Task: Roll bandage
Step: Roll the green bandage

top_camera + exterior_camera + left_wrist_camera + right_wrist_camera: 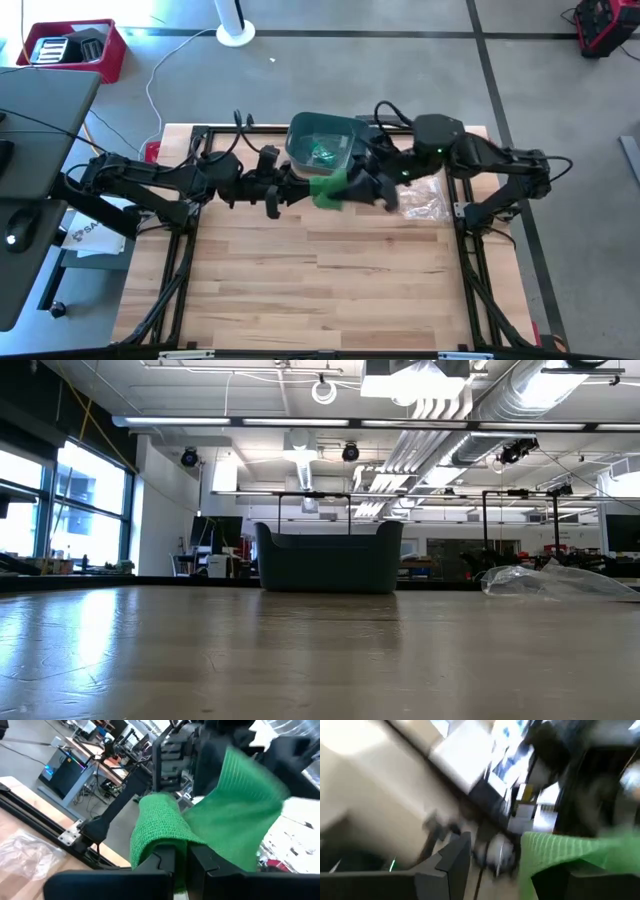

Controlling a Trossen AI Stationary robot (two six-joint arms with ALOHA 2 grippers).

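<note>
Your left gripper [181, 862] pinches the green bandage [200, 830] between closed jaws; your right gripper [385, 190] is part open beside it.

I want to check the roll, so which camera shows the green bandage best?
The left wrist view: the green bandage fills it, pinched in the left tool. The high view shows a small patch; the right wrist view shows a blurred edge; the low view shows none.
</note>
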